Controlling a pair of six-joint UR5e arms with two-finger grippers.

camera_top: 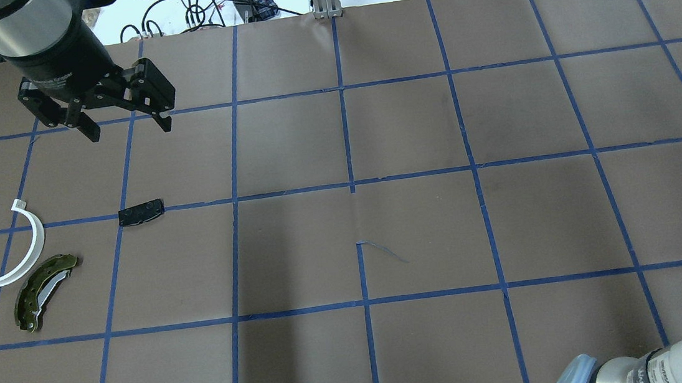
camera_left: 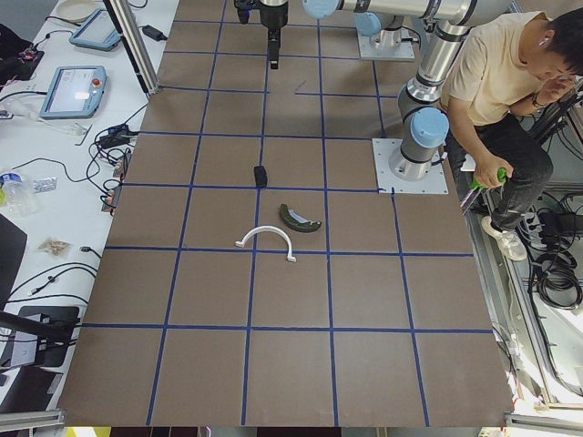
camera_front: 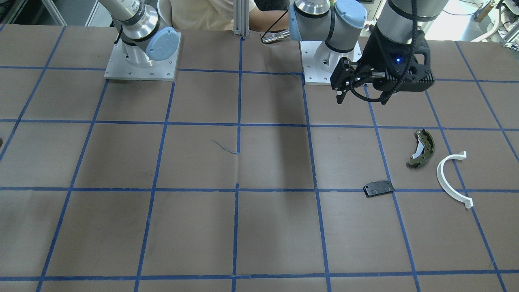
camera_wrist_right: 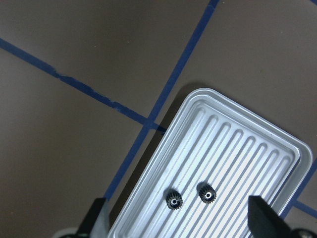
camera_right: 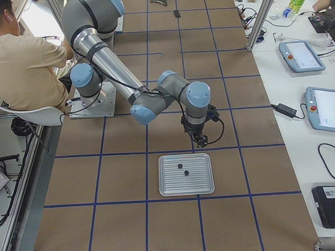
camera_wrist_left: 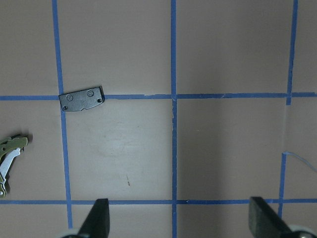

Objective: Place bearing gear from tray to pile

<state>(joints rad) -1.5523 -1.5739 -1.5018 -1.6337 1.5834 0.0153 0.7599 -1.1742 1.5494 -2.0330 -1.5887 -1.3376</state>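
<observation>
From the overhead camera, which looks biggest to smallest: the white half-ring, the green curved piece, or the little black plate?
1. White half-ring: widest span, though thin.
2. Olive-green brake shoe: nearly as long, so a close call.
3. Black pad: clearly smallest.

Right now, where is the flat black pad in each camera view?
Front-facing: black pad lower right.
Overhead: left, mid-height.
Exterior left: upper middle.
Exterior right: top edge, tiny.
Left wrist: upper left.
Right wrist: not in it.
Landmark: the blue tape line it lies across.
</observation>
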